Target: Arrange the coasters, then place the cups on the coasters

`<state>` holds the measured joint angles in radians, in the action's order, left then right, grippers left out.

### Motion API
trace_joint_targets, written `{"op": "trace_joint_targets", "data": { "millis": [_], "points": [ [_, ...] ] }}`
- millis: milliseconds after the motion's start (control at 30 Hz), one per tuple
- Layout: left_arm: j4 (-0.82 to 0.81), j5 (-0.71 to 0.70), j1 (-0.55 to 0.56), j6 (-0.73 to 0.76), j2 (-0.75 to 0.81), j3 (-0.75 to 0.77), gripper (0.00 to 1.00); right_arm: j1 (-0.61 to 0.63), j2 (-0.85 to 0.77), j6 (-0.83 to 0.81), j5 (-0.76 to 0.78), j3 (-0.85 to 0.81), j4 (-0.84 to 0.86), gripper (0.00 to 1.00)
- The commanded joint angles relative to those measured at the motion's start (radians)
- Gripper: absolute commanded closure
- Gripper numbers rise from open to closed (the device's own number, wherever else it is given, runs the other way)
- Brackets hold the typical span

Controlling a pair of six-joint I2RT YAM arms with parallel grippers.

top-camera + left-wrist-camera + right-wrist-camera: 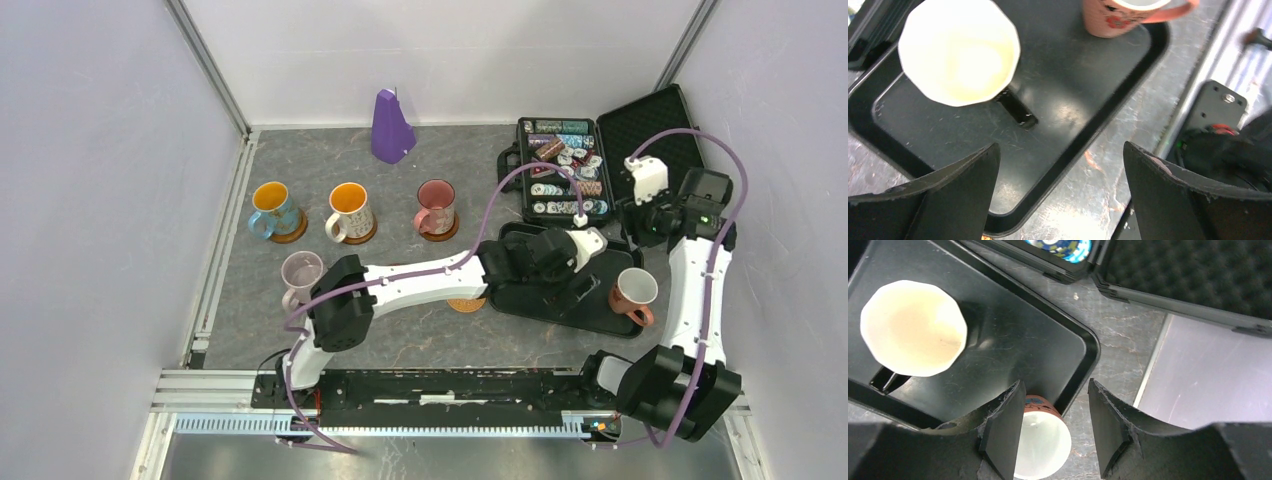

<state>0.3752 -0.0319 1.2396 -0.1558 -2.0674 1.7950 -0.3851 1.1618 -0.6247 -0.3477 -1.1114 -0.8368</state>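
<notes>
Three cups stand on dark brown coasters in the back row: a blue cup (272, 210), a white cup with orange inside (349, 210) and a pink cup (436, 207). A lilac cup (300, 272) stands nearer, beside the left arm. An orange-brown coaster (466, 305) shows partly from under that arm. On the black tray (590, 312) are a dark cup with cream inside (959, 50) (913, 327) and a salmon cup (632, 293) (1120, 15) (1043, 445). My left gripper (580, 262) (1060, 150) hangs open over the tray's near edge. My right gripper (640, 218) (1056, 390) is open behind the salmon cup, holding nothing.
An open case of poker chips (565, 170) with its foam lid (650, 120) lies behind the tray. A purple cone (392, 128) stands at the back wall. Metal rails run along the table's left and near edges.
</notes>
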Motion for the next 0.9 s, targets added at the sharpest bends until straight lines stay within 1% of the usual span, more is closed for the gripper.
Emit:
{"op": "trace_joint_targets", "data": {
  "millis": [0,133,267,367,400,467,600,733,867],
  "points": [
    [0.043,-0.199,0.0,-0.116,-0.054,0.069,0.02,-0.055,-0.012,0.007,-0.062,-0.051,0.027,0.43],
    [0.057,-0.279,0.006,-0.169,-0.102,0.11,0.02,-0.07,-0.036,0.027,-0.057,-0.026,0.059,0.43],
    [0.053,-0.329,0.005,-0.163,-0.149,0.15,0.02,-0.073,-0.055,0.045,-0.062,0.009,0.074,0.43],
    [0.05,-0.33,-0.007,-0.158,-0.17,0.161,0.06,-0.077,-0.064,0.045,-0.058,0.026,0.081,0.43],
    [0.055,-0.329,-0.012,-0.162,-0.174,0.161,0.09,-0.078,-0.064,0.04,-0.058,0.027,0.081,0.42],
    [0.065,-0.298,-0.025,-0.17,-0.181,0.159,0.16,-0.08,-0.064,0.035,-0.058,0.025,0.083,0.43],
    [0.073,-0.232,-0.047,-0.171,-0.184,0.151,0.23,-0.086,-0.065,0.024,-0.055,0.026,0.084,0.42],
    [0.076,-0.121,-0.067,-0.156,-0.206,0.185,0.25,-0.09,-0.067,0.025,-0.054,0.038,0.089,0.43],
    [0.132,-0.086,-0.075,-0.134,-0.265,0.268,0.26,-0.092,-0.064,0.026,-0.054,0.04,0.094,0.42]
  ]
}}
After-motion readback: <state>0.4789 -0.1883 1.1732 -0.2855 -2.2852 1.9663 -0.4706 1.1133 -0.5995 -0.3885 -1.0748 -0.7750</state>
